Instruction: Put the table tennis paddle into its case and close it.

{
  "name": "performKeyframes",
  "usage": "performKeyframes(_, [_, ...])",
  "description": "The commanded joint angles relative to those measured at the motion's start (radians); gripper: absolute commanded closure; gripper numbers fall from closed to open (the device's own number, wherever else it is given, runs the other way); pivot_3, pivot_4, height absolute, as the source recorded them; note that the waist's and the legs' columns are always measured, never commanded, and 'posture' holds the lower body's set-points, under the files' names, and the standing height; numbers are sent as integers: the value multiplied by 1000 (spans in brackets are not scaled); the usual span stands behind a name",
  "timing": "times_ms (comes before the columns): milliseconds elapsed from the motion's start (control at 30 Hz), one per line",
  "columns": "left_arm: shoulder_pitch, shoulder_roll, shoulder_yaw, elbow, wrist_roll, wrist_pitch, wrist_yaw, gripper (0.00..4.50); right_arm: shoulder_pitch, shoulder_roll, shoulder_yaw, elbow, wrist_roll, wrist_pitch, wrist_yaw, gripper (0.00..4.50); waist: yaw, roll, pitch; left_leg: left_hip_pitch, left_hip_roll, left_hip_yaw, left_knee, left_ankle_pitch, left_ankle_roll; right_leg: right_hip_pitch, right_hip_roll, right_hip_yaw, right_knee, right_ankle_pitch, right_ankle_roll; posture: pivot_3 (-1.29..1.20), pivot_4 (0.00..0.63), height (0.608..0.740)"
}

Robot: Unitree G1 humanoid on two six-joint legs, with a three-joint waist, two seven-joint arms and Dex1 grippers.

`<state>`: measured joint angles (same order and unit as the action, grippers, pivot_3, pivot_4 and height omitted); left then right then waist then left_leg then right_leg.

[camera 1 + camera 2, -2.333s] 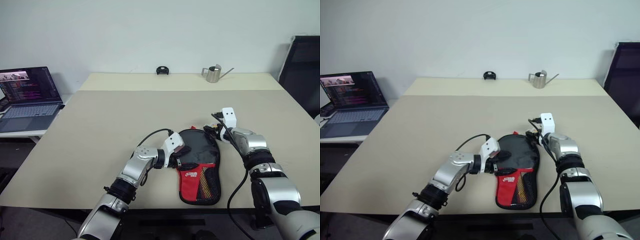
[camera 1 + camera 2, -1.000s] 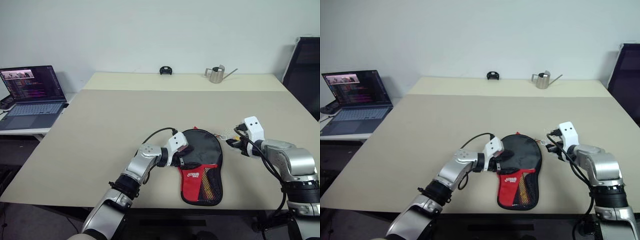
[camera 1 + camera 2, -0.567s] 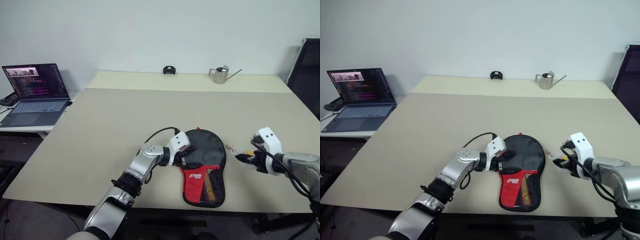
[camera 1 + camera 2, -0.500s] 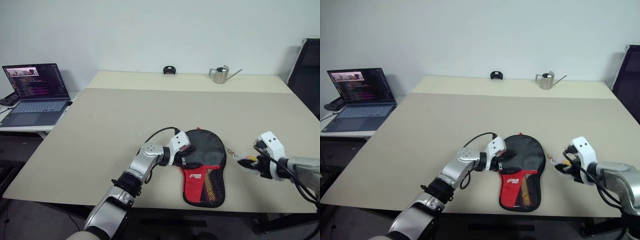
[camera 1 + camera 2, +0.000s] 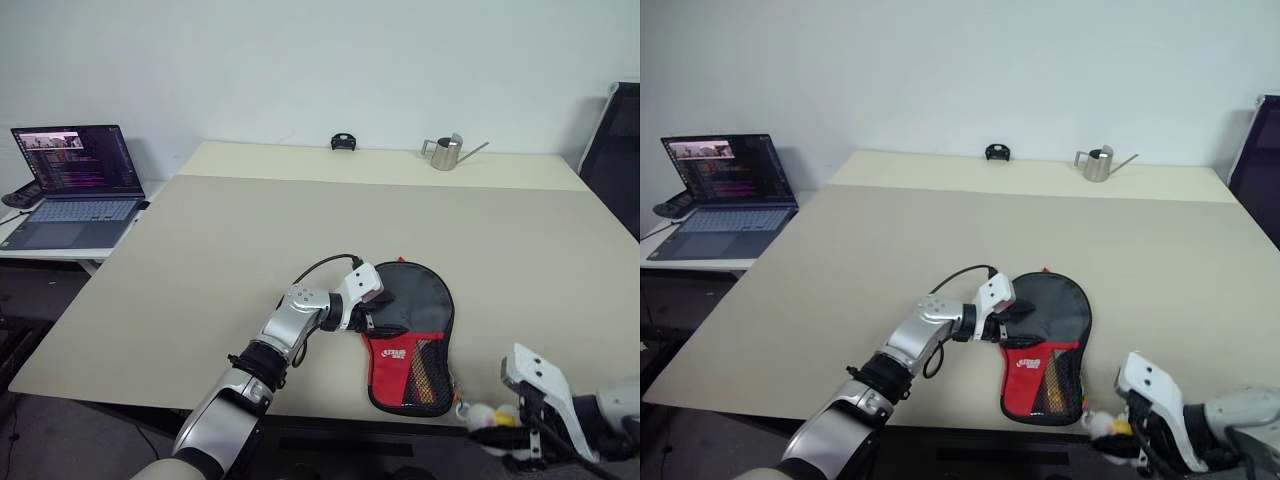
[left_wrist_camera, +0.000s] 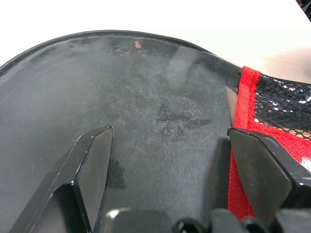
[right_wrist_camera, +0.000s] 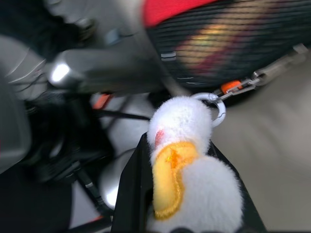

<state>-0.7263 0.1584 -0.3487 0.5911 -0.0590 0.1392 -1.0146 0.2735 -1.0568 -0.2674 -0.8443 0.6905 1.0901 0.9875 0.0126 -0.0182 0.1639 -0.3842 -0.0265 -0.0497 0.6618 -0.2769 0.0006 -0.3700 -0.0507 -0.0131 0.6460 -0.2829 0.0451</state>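
The right hand point(image 5: 490, 420), clamped on a fluffy white-and-yellow plush zipper charm point(image 7: 187, 160), has pulled from the black-and-red fabric paddle case's point(image 5: 410, 335) head to its handle end, likely zipping it shut. The left hand point(image 5: 372, 318), fingers apart, pins the case on the beige worktop point(image 5: 200, 240).

A wide beige bench point(image 5: 940, 240) carries the case point(image 5: 1045, 345), a black, paddle-shaped pouch with a red panel and mesh pocket at its narrow end, lying near the bench's front edge with the round end toward 12 o'clock. The left gripper point(image 5: 1008, 322) lies against the case's 9 o'clock side, over the black round part. At about 4 o'clock from the case, at the bench's front edge, the right gripper point(image 5: 1110, 428) holds a small white and yellow plush charm point(image 5: 1104, 424). Toward 12 o'clock, near the far edge, stand a small metal watering can point(image 5: 1100, 163) and a small black object point(image 5: 997, 153). At 10 o'clock, an open laptop point(image 5: 725, 190) sits on a side table.
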Motion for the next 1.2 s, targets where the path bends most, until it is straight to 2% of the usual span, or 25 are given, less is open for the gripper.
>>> performKeyframes(33, [26, 11, -26, 74, 50, 26, 5, 396, 45, -28, 51, -90, 38, -55, 46, 4205, 1, 0, 0, 0, 0, 0, 0, 0, 0, 0, 0, 0, 0, 0, 0, 0, 150, 740])
performKeyframes(200, [22, 11, -24, 76, 52, 26, 5, 396, 63, -32, 137, -146, 40, -90, 33, 4205, 2, 0, 0, 0, 0, -1, 0, 0, 0, 0, 0, 0, 0, 0, 0, 0, 150, 740])
performKeyframes(367, [23, 8, -26, 70, 54, 30, 6, 396, -23, 7, 268, -164, 46, -88, -23, 4205, 4, -1, -1, 0, 0, -1, 0, 0, 0, 0, 0, -1, 0, 0, 0, 0, 150, 740])
performKeyframes(667, [28, 5, -24, 62, 54, 34, 10, 396, -137, 15, 283, -127, 80, -66, -85, 4205, 6, -1, -1, 0, 0, -2, 0, 0, -1, 0, 0, -1, 0, 0, 0, 0, 150, 740])
performKeyframes(933, [26, -3, -23, 67, 54, 32, 14, 396, -152, 11, 243, -119, 110, -71, -126, 1575, 7, -1, -1, 0, 0, -1, 0, 0, 0, 0, 0, 0, 0, 0, 0, 0, 150, 740])
performKeyframes(1200, [22, -11, -21, 73, 54, 29, 14, 396, -181, 60, 206, -79, 171, -74, -172, 1575, 8, -1, -1, 0, 0, -1, 0, 0, 0, 0, -1, 0, 0, 0, 0, 0, 150, 740])
